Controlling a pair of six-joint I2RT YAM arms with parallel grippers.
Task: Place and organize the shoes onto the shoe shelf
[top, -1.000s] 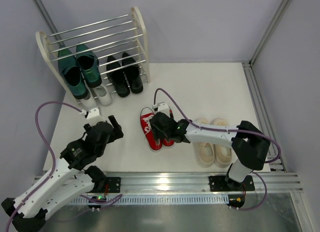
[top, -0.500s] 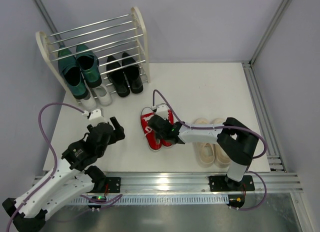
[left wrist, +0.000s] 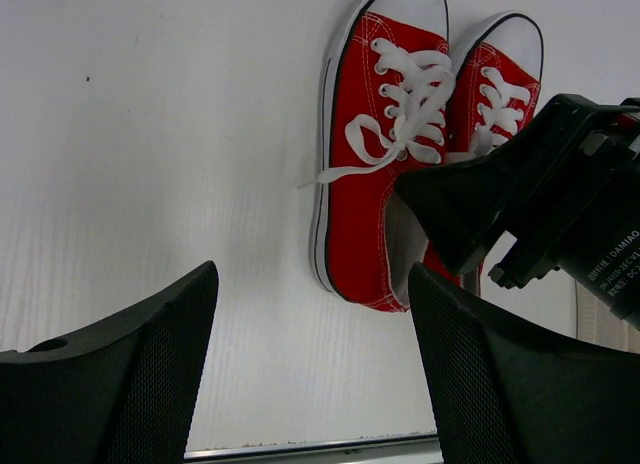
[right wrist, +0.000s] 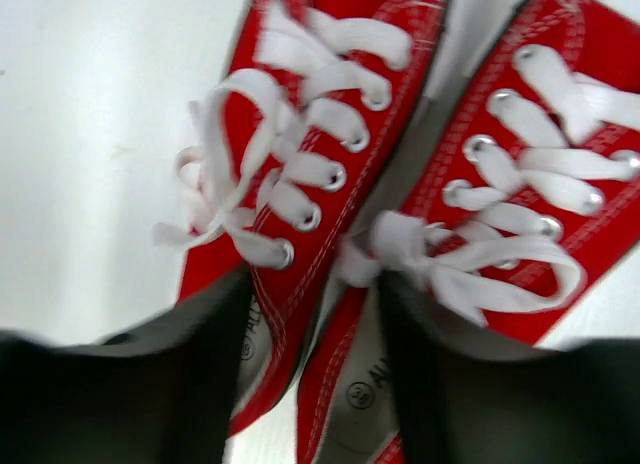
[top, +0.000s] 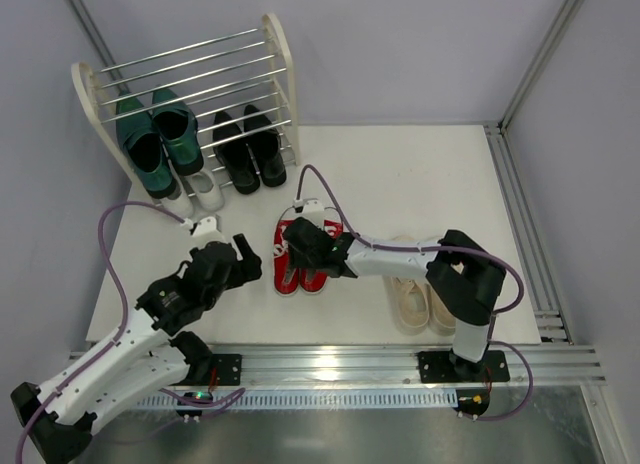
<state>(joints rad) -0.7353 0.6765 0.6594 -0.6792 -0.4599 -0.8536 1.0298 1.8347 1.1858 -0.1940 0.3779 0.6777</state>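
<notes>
Fingers [right wrist: 150, 394] of the right arm sit down at the heel ends of the red sneakers [right wrist: 330, 164], one finger at each shoe, with the two inner sides between them. They are apart, but the view is blurry and I cannot tell if they squeeze the shoes or only rest there. A moment ago the red pair sat a bit farther from the shoe shelf [top: 285, 59]; now it has slid a little closer, and the right gripper [top: 305, 246] has gone along with it. So the red pair seems to be on its way, but it is not on the shelf yet. The left gripper [top: 240, 259] has also come nearer, and its fingers [left wrist: 130, 374] are wide apart with nothing in them. It now sits just beside the red pair, on the side nearer the shelf, so it could get in the way. On the shelf are the green loafers [top: 160, 139] and black dress shoes [top: 250, 149], with white sneakers [top: 195, 192] at its foot. The upper rods look free. Farthest from the shelf, the beige sneakers [top: 425, 294] wait on the counter [top: 400, 174].
</notes>
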